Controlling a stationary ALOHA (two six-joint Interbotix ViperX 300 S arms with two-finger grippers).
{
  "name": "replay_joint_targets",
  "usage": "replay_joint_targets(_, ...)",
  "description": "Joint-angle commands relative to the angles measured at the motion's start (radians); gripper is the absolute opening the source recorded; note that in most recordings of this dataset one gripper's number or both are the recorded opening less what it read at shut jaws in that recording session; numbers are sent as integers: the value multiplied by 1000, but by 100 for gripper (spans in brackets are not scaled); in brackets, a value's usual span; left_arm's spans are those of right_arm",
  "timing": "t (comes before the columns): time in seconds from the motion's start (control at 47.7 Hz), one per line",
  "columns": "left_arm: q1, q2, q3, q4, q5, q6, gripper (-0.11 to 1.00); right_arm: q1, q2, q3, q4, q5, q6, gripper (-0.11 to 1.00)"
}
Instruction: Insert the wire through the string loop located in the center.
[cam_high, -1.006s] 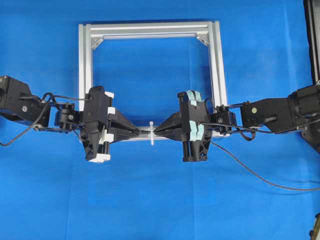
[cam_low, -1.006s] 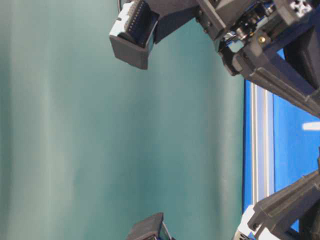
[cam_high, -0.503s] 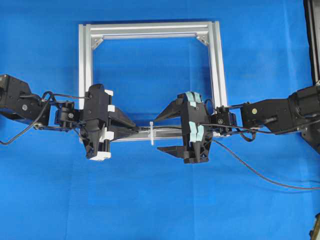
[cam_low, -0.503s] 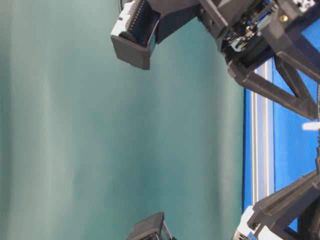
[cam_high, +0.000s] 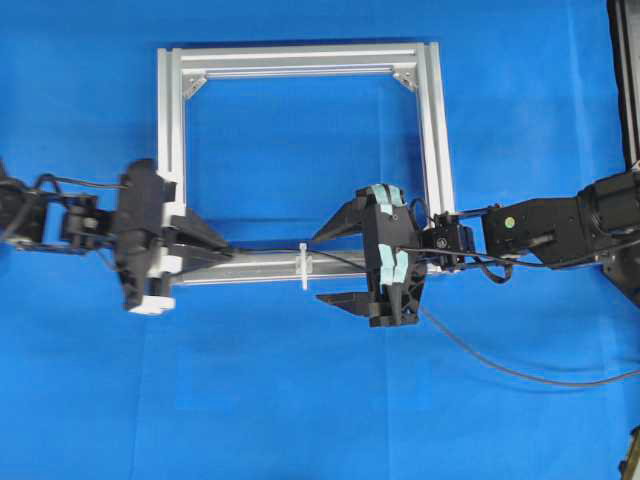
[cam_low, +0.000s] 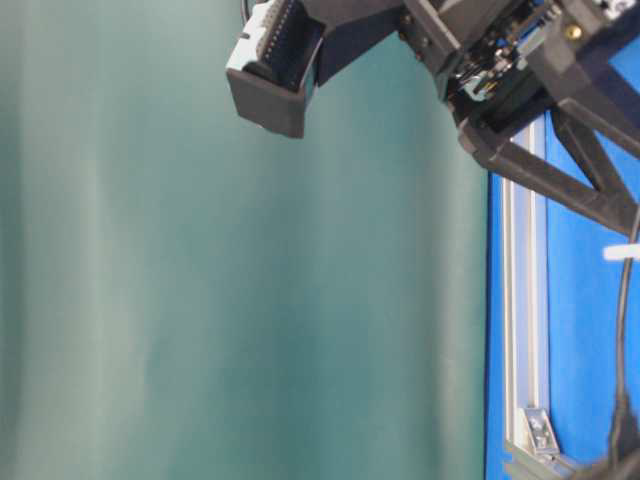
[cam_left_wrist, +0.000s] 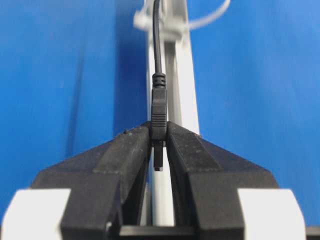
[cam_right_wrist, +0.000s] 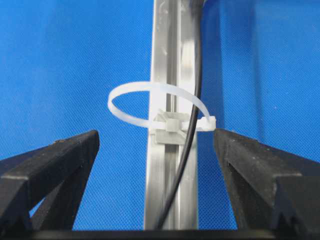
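Note:
The wire (cam_high: 268, 250) is a thin black cable lying along the near bar of the silver frame (cam_high: 300, 58). It passes through the white string loop (cam_high: 303, 266) at the bar's middle. My left gripper (cam_high: 228, 252) is left of the loop, shut on the wire's plug (cam_left_wrist: 158, 112), whose tip pokes back between the fingers. My right gripper (cam_high: 322, 268) stands open just right of the loop, its fingers either side of the bar. In the right wrist view the wire (cam_right_wrist: 192, 135) runs through the loop (cam_right_wrist: 131, 90), clear of both fingers.
The frame rests flat on the blue mat with triangular corner brackets (cam_high: 405, 78) at its far corners. The wire's slack trails off to the right (cam_high: 500, 366) past the right arm. A dark stand (cam_high: 628, 80) borders the right edge.
The right gripper has opened and let go of the wire. The left gripper has drawn back to the left with the plug, pulling more wire through the loop.

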Motion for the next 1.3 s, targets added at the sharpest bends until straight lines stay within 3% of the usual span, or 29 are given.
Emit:
replay_joint_targets(0.0,2,-67,46,2,-9,-3,8,0,-26,-6,-3,-3,-2,90)
replay_joint_targets(0.419,0,-259,219,2,74,-41,8,2,-28,-6,-3,-3,-3,90)
replay_joint_targets(0.775,0,-399,239,3,270,-48,8,0,-29,-6,-3,-2,-5,90)
replay_joint_targets(1.09,0,-397,236,2,285,-48,9,0,-28,-6,-6,-5,-5,90)
replay_joint_targets(1.174,2,-397,236,3,284,-52,23,0,-28,-6,-6,-3,-5,90)
replay_joint_targets(1.278,0,-397,236,3,284,-49,57,0,-29,-8,-6,-3,-5,90)
